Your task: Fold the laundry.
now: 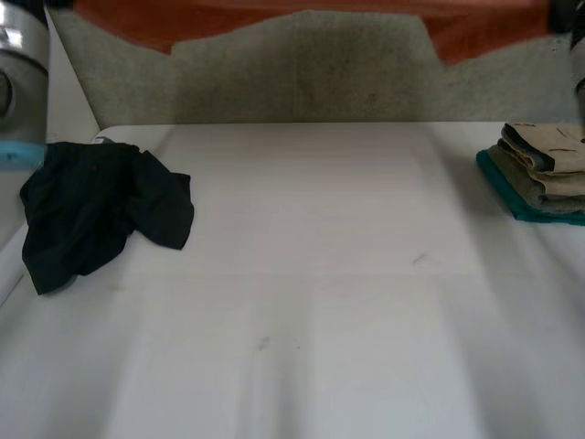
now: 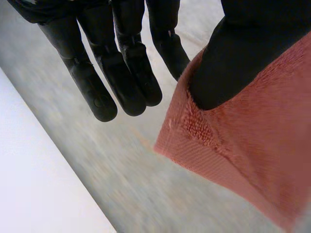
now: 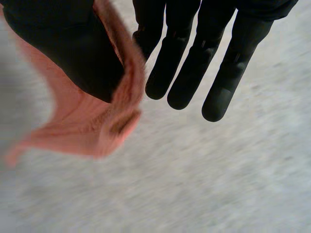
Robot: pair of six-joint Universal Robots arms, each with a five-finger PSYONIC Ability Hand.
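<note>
Our right hand (image 3: 189, 58) pinches the salmon towel (image 3: 87, 131) between thumb and nearest straight finger; the cloth wraps the thumb and hangs from it, above a speckled grey surface (image 3: 218, 184)

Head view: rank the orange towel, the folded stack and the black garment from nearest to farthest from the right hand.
1. The orange towel, pinched at the thumb of the right hand.
2. The folded stack, at the right edge of the table, on that hand's side.
3. The black garment, at the table's left edge.
</note>
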